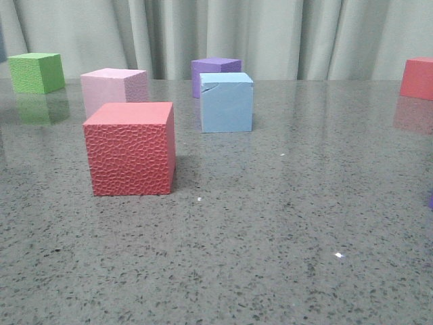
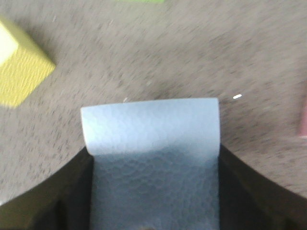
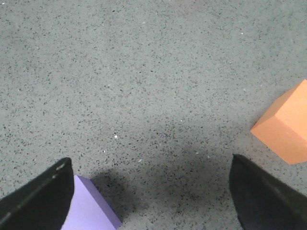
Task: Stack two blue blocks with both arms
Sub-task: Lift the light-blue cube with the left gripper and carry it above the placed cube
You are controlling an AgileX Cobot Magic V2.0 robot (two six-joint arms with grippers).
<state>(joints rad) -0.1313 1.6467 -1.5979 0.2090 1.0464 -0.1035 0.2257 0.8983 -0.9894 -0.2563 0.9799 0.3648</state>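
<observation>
We see one pale blue block standing on the speckled grey table just above the centre of the front view, matte, with a thin crack running along its top front edge. A purple cube sits close behind it, a pink cube lies to its left, and a red cube with a pebbled face stands nearer the camera, left of centre. A green cube is at the upper left and another red cube at the right edge. We can read no writing or label on anything.

In the left wrist view a second blue block fills the lower middle, clamped between the dark fingers of the left gripper; a yellow cube lies on the table at the left.

In the right wrist view the right gripper is spread wide and holds nothing; a lilac cube lies beside one finger, an orange cube at the right edge.
</observation>
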